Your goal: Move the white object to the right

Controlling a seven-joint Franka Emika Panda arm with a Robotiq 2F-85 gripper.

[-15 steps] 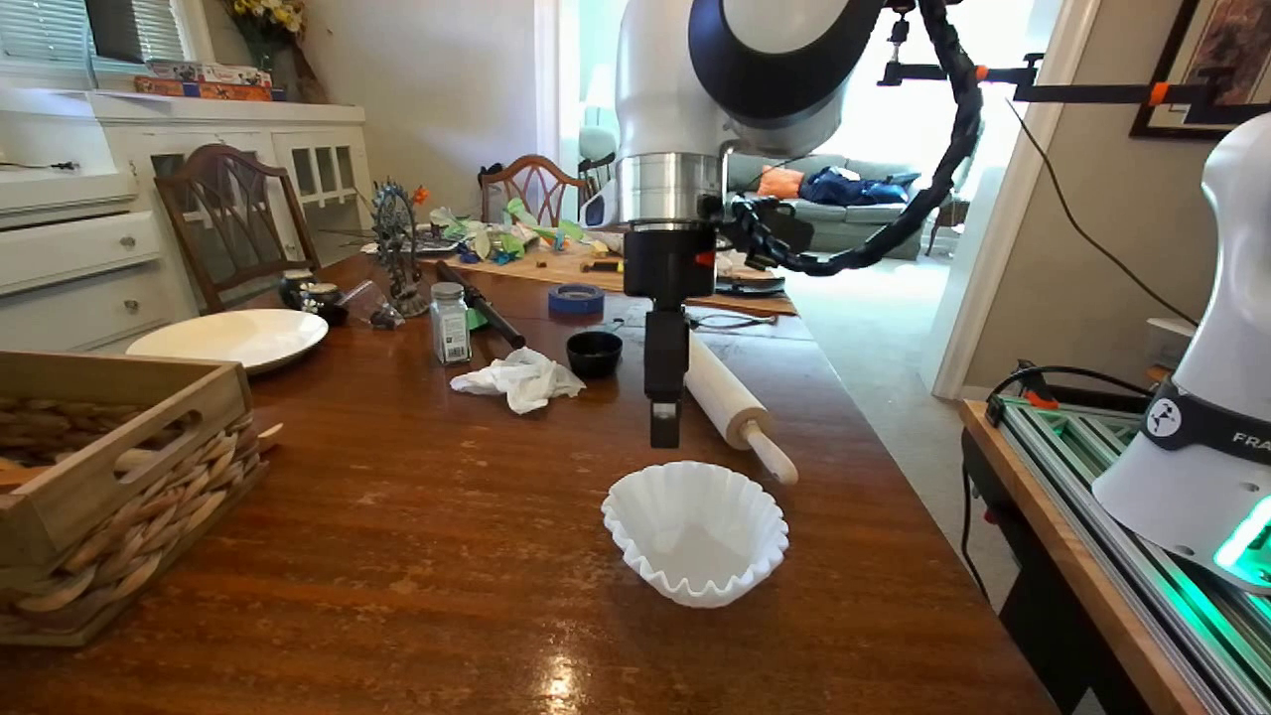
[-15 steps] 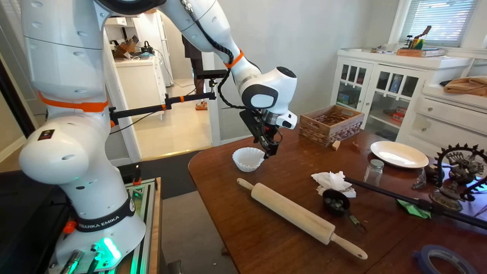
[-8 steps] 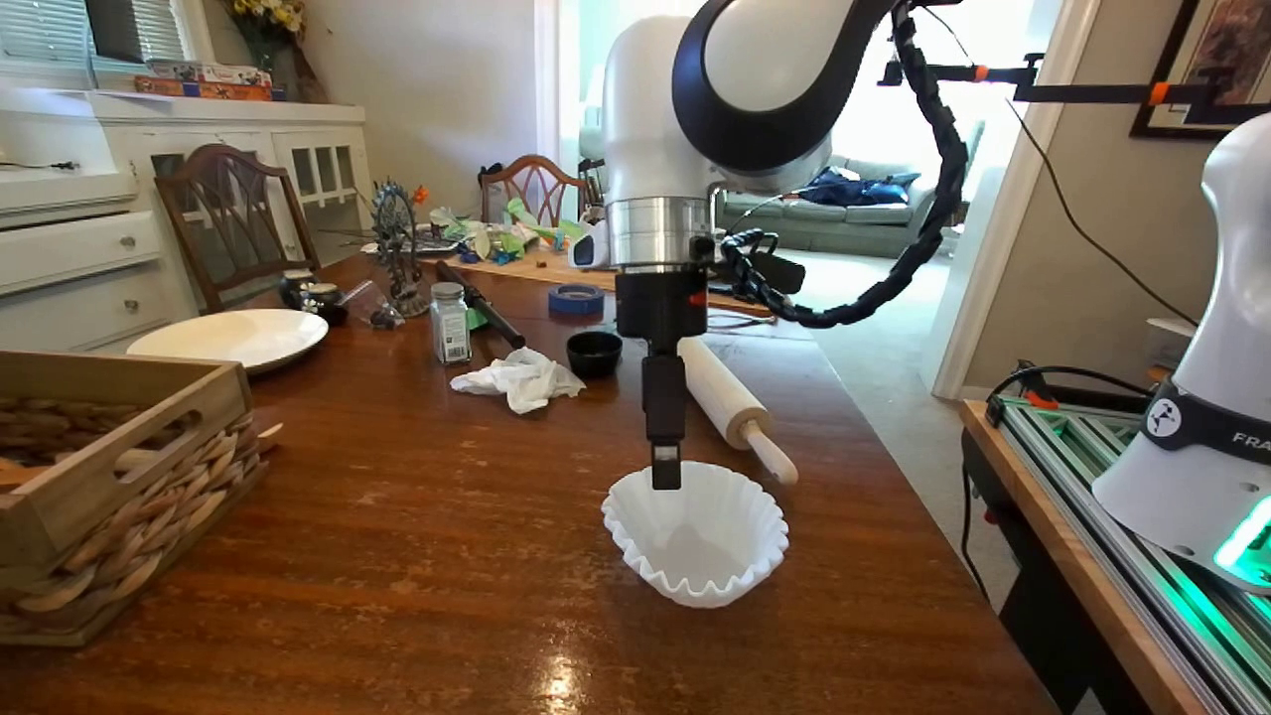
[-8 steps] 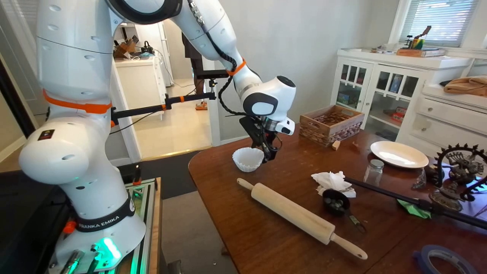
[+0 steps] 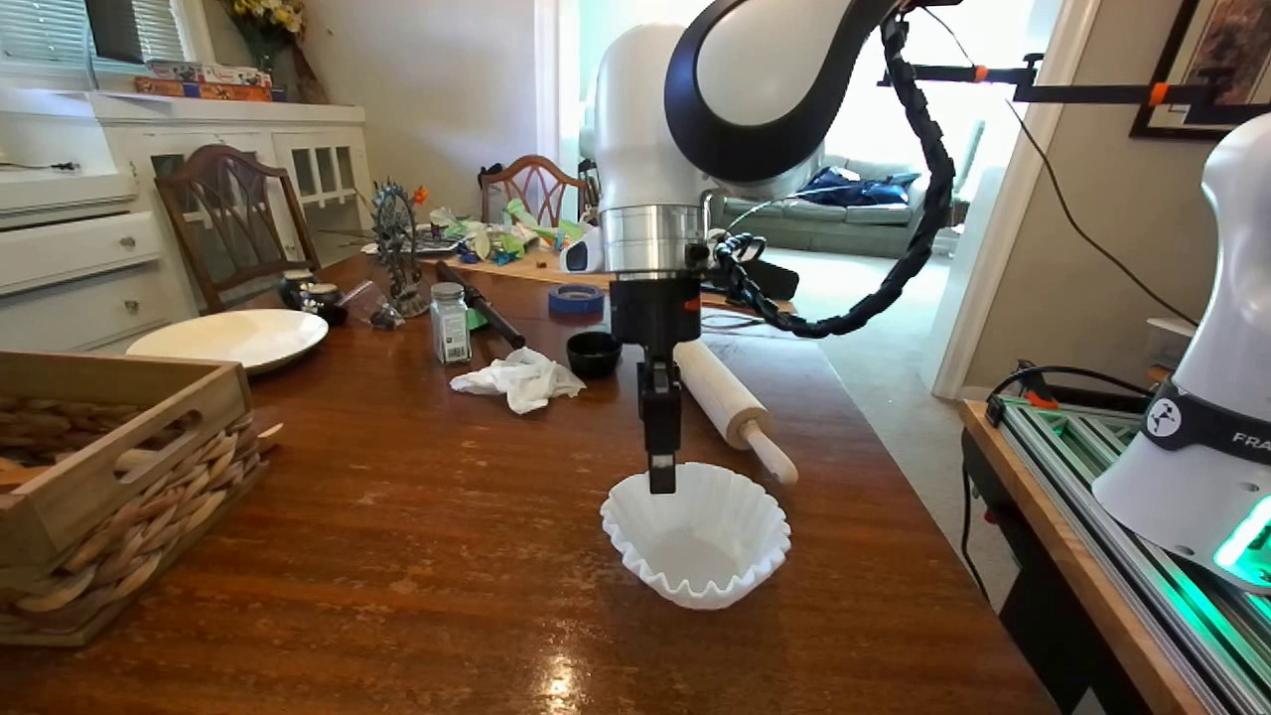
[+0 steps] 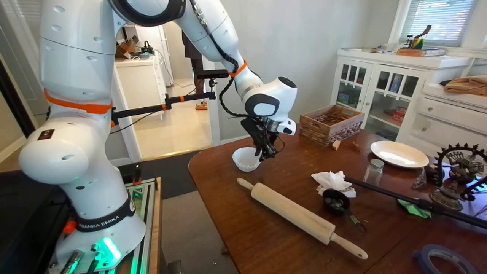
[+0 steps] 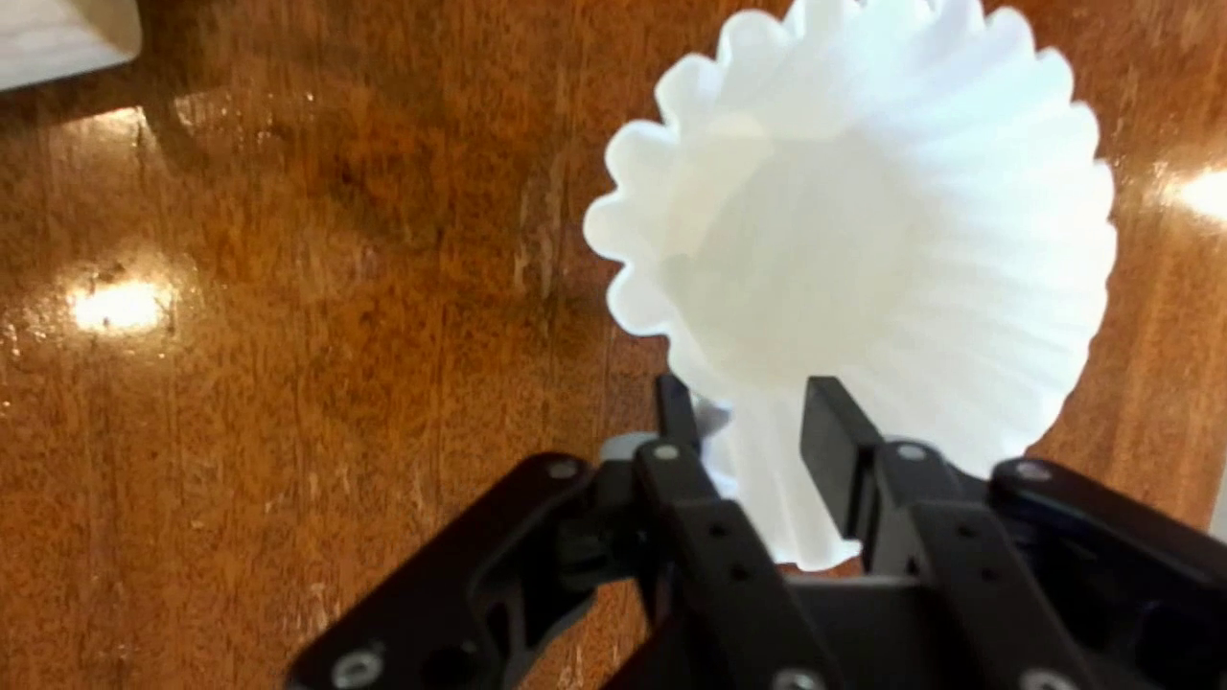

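1. Over the last second the gripper has come down: in an exterior view its tip, lately hanging above the white ruffled bowl, now dips below the far rim.
2. From the wrist, the fingers stand partly spread, the bowl's wall running between them, one inside and one outside. I can't make out whether either touches; I'd say nothing is gripped.
3. The bowl itself sits upright on the table, near one end of the rolling pin, barely shifted if at all. (There's a crumpled white tissue too, but the gripper is plainly at the bowl.)
4. So, to my eye, the approach is nearly done; pinching comes next, gently, since that thin wall might flex, then the move right.
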